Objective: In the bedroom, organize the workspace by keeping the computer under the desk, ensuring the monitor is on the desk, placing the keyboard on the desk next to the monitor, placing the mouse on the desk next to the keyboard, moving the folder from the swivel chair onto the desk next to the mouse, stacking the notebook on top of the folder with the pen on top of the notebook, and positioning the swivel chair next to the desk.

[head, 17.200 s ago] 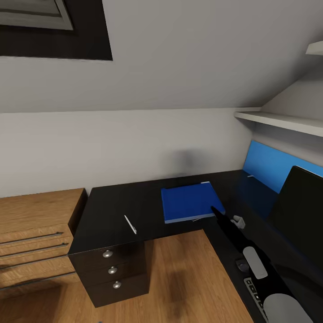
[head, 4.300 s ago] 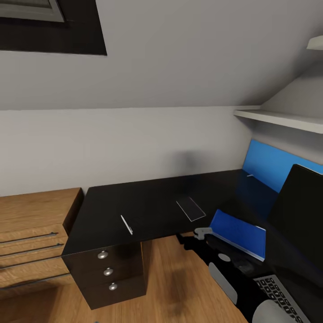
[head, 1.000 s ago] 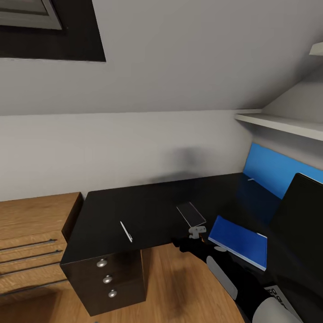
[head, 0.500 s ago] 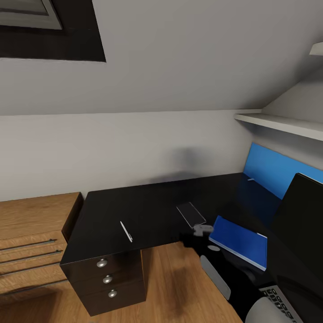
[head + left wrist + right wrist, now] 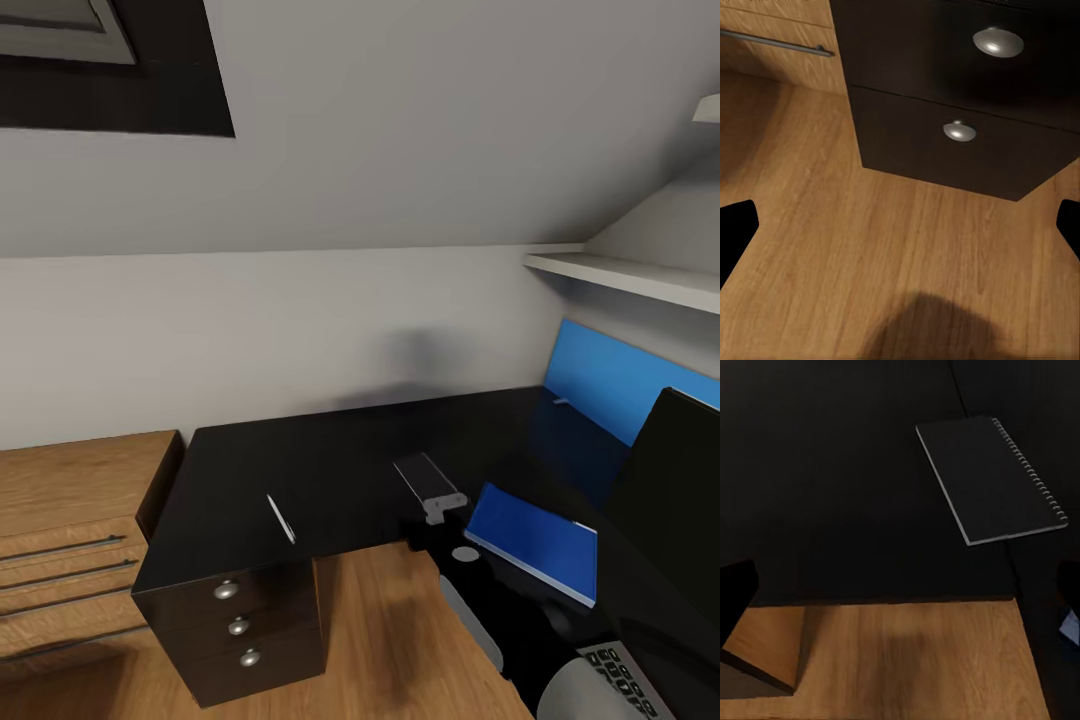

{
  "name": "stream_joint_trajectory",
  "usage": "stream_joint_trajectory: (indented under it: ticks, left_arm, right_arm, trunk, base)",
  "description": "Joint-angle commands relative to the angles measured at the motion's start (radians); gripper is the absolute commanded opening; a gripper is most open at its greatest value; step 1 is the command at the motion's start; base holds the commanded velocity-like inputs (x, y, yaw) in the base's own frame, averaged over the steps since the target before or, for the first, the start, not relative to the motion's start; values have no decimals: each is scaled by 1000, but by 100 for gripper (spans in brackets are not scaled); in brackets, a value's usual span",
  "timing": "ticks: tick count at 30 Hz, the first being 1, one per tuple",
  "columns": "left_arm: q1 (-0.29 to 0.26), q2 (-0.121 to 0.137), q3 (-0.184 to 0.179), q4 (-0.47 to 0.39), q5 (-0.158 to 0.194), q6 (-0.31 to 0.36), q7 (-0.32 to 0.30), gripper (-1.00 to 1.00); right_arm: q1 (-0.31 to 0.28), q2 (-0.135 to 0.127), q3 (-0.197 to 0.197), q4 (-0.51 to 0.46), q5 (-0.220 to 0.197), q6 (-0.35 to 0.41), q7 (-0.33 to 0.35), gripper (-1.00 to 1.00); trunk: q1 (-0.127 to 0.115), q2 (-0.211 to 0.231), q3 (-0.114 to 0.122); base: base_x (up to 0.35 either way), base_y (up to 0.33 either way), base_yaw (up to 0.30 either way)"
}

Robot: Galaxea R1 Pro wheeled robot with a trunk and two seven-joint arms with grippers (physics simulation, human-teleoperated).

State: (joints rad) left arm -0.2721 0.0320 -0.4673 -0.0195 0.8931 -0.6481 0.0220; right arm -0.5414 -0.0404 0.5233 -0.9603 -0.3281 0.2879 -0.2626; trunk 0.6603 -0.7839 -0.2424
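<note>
Now our right gripper (image 5: 441, 507) hovers over the desk's (image 5: 300, 460) inner front edge, jaws spread and empty, just short of the spiral notebook (image 5: 994, 478) — lined up to grab it, we reckon. Blue folder (image 5: 535, 540) already lies by the monitor (image 5: 665, 480), ready as the base. Pen (image 5: 281, 518) sits near the drawer-end front edge. Left gripper (image 5: 900, 247) hangs released over the floor by the drawer unit (image 5: 967, 90).

Sloped pale grey walls (image 5: 400, 150) meet a light wood plank floor (image 5: 390, 640) — a dark-framed skylight (image 5: 110, 60) sits high up. A wooden dresser (image 5: 70, 540) with bar handles stands beside the black desk.
</note>
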Motion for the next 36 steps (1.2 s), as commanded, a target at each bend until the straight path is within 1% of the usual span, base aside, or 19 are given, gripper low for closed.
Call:
stream_joint_trajectory:
  ticks: [1, 3, 4, 7, 9, 10, 12, 17, 18, 19, 21, 22, 23, 25, 26, 28, 29, 31, 36]
  left_arm:
    - [0, 0, -9, 0, 6, -2, 2, 100]
    - [1, 0, -9, 0, 6, -2, 2, 100]
    - [1, 0, -9, 0, 6, -2, 1, 100]
    - [2, 0, -10, 0, 6, -2, 1, 100]
    - [2, 0, -10, 0, 6, -1, 2, 100]
    - [2, 0, -10, 0, 6, -1, 2, 100]
    - [4, 0, -10, 0, 6, -1, 1, 100]
    - [12, 0, -10, 0, 5, -4, -1, 100]
    - [32, 0, -10, 0, 3, -8, -8, 100]
    - [39, 0, -10, 0, 3, -9, -12, 100]
    - [58, 0, -10, 0, 2, -12, -34, 100]
    - [71, 0, -10, 0, 1, -18, -56, 100]
    - [85, 0, -10, 0, 1, -33, -85, 100]
    - [97, 0, -10, 0, 1, -55, -114, 100]
    - [109, 0, -10, 0, 1, -82, -141, 100]
    - [121, 0, -10, 0, 1, -112, -163, 100]
    - [129, 0, -11, 0, 0, -139, -178, 100]
    - [138, -1, -12, 0, 0, -169, -196, 100]
    - [143, -2, -13, -1, -4, -185, -204, 100]
  right_arm:
    - [-1, -1, 5, 1, 6, 3, 6, 100]
    - [-1, -1, 5, 10, 29, 3, 36, 100]
    - [-2, -1, 3, 24, 46, 2, 65, 100]
    - [-2, -4, -2, 63, 65, -10, 115, 100]
    - [-2, -4, -2, 72, 69, -31, 125, 100]
    - [-2, -4, 1, 80, 73, -73, 133, 100]
    - [-2, -4, 2, 83, 74, -102, 138, 100]
    - [-2, -5, 2, 88, 73, -124, 141, 100]
    - [-2, -7, 0, 89, 72, -128, 141, 100]
    - [-2, -8, -1, 89, 71, -129, 141, 100]
    - [-2, -10, -4, 90, 69, -128, 138, 100]
    - [-2, -10, -9, 90, 69, -127, 136, 100]
    - [-2, -10, -17, 91, 69, -126, 135, 100]
    - [-2, -10, -30, 95, 69, -124, 134, 100]
    - [-2, -10, -45, 102, 69, -121, 133, 100]
    - [-2, -9, -62, 110, 69, -117, 133, 100]
    - [-2, -7, -73, 117, 69, -111, 133, 100]
    - [-2, -7, -87, 123, 69, -91, 132, 100]
    - [-2, -9, -96, 125, 68, -63, 132, 100]
  trunk:
    - [0, -1, -1]
    - [0, -1, -1]
    - [0, -1, -1]
    - [0, -1, -1]
    - [0, -1, -1]
    - [0, -1, -1]
    - [0, -1, -1]
    - [0, -1, -1]
    - [0, -1, -1]
    - [0, -1, -1]
    - [0, -1, -1]
    - [0, -1, -1]
    - [0, -1, -1]
    - [0, -1, -1]
    - [0, -1, -1]
    - [0, -1, -1]
    - [0, -1, -1]
    - [0, -1, -1]
    - [0, -1, -1]
  base:
    - [201, 0, 0]
    - [238, 0, 0]
    - [280, 0, 0]
    - [271, 0, 0]
    - [164, 0, 0]
    - [74, 0, 0]
    - [49, 0, 0]
    - [21, 0, 0]
    - [6, 0, 0]
    - [5, 0, 0]
    - [3, 0, 0]
    - [2, 0, 0]
    - [1, 0, 0]
    - [0, 0, 0]
    - [0, 0, 0]
    - [0, 0, 0]
    - [0, 0, 0]
    - [0, 0, 0]
    - [0, 0, 0]
